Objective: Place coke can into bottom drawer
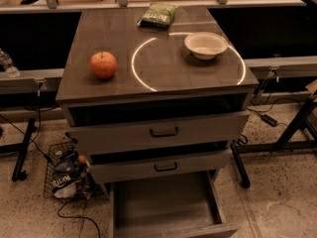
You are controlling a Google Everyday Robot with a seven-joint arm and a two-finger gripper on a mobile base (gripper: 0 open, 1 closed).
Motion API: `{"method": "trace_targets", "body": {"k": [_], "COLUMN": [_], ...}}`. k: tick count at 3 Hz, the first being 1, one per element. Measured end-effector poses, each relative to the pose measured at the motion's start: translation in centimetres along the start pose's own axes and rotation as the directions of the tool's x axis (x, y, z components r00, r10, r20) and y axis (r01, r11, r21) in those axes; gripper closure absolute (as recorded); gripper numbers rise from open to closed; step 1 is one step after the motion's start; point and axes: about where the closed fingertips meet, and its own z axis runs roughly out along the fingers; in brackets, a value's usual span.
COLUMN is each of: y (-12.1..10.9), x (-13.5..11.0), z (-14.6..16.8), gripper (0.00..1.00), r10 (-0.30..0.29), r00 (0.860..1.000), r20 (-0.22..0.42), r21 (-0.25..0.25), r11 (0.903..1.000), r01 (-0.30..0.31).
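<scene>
Camera view has bottom drawer [163,205] open, gripper out of frame & coke can partly in frame at top edge (grip state unknown), so best lower can mid-drawer, clear of middle drawer [161,165].

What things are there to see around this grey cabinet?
Round red-orange apple: one, cabinet top, left.
White bowl: one, cabinet top, right.
Green snack bag: one, back of the top.
Grey wood-grain cabinet: one, centre.
Upper drawers with black handles: two, grey, slightly out.
Bottom drawer: one, grey, pulled open.
Wire basket: one, dark, floor left of cabinet, holding packets.
Coke can: one, partly in view at the top edge.
Gripper: not in view.
</scene>
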Motion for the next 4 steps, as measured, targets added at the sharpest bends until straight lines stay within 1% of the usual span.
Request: {"method": "trace_targets", "body": {"k": [1, 2, 3, 4], "y": [1.4, 2.3, 3.5, 3.6], "x": [3.8, 7.4, 12.6, 12.7], "z": [-6.6, -9.9, -12.9, -12.9], "gripper": [1.0, 1.0, 1.0, 1.0], "r10": [-0.048, -0.075, -0.11, -0.119], "r00": [0.994, 0.983, 0.96, 0.959], "r20": [-0.097, -0.169, -0.256, -0.256], "r21": [-0.023, -0.053, -0.123, -0.127], "r11": [0.9987, 0.9964, 0.9891, 0.988], "r01": [0.046, 0.067, 0.081, 0.089]}}
